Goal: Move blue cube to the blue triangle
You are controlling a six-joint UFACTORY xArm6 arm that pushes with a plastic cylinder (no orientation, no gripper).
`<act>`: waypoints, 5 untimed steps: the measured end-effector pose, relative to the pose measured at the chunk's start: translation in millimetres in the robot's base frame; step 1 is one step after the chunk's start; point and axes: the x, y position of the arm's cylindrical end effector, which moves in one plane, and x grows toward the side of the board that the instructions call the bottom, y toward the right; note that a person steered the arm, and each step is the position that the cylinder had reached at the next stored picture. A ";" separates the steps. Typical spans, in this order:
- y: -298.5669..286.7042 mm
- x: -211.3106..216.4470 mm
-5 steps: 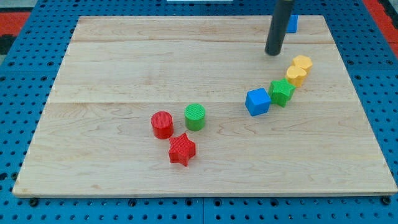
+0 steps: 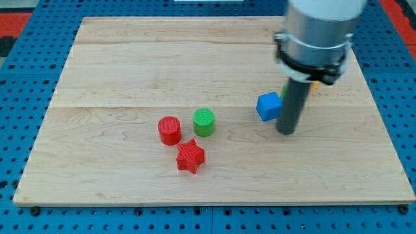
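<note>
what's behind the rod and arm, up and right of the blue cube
Just past the blue cube, slivers of a green block and a yellow block peek out. My tip stands beside the cube; the arm covers anything more.

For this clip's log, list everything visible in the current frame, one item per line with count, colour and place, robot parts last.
blue cube: 1, blue, right of centre, just left of my tip.
green cylinder: 1, green, near centre.
red cylinder: 1, red, left of the green cylinder.
red star: 1, red, below the two cylinders.
wooden board: 1, light wood, fills most of the view.
pegboard base: 1, blue, around the board.
Green and yellow slivers beside the arm: shapes hidden.
blue triangle: not visible.
my tip: 1, dark rod end, right-below the blue cube.
</note>
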 end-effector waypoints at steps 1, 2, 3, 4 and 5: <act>-80.7 -76.3; -137.0 -105.6; -168.9 -108.2; -148.1 -141.6; -74.9 -168.3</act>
